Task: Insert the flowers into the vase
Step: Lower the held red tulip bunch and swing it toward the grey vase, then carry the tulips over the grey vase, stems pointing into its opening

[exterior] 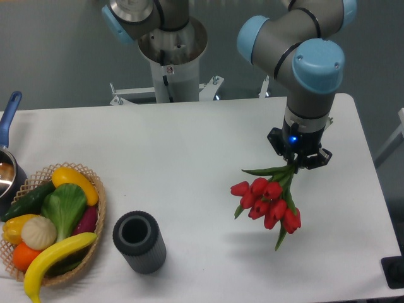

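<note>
A UR5e arm holds the flowers (268, 203) aloft over the right side of the white tabletop (189, 151), with the job of putting them in the vase (139, 242) about half done by the look of it: the bunch is picked up, but not yet delivered. The claw (297, 165) pinches the green stems near their ends, so the red tulip buds hang below and to the left of it, heads tilted down toward the tabletop; a soft shadow beneath suggests the bunch is clear of the surface. The vase stands upright near the front edge, well apart from the flowers and to their left, its dark mouth open and nothing in it. What remains, judging from this, is to carry the bunch across, turn it stems-down and lower it into that mouth. The arm reaches out from its base at the rear, wrist pointing straight down. A basket (95, 189) of fruit and vegetables sits just beside the vase, and a blue-handled pot (9, 170) at the far left edge.
</note>
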`<state>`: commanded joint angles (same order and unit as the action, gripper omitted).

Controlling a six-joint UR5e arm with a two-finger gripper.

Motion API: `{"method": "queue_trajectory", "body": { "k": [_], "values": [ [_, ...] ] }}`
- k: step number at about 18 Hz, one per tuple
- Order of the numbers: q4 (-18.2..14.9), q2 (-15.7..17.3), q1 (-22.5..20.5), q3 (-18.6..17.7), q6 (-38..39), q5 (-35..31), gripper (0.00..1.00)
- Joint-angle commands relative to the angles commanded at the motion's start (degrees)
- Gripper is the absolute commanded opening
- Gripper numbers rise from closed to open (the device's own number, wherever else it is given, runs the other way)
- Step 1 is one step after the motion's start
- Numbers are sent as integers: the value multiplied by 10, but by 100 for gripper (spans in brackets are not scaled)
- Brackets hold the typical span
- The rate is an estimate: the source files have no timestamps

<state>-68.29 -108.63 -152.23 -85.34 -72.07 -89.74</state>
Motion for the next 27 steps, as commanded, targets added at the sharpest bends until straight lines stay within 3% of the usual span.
{"method": "queue_trajectory", "body": {
  "k": [6,9,13,19,23,27],
  "values": [
    [0,17,-2,-2,5,54,0],
    [14,18,-8,6,39,132,0],
    [52,21,-8,14,80,194,0],
    [153,18,-4,11,183,366,0],
    [173,13,-4,10,224,499,0],
    [174,11,3,7,228,561,0]
  ]
}}
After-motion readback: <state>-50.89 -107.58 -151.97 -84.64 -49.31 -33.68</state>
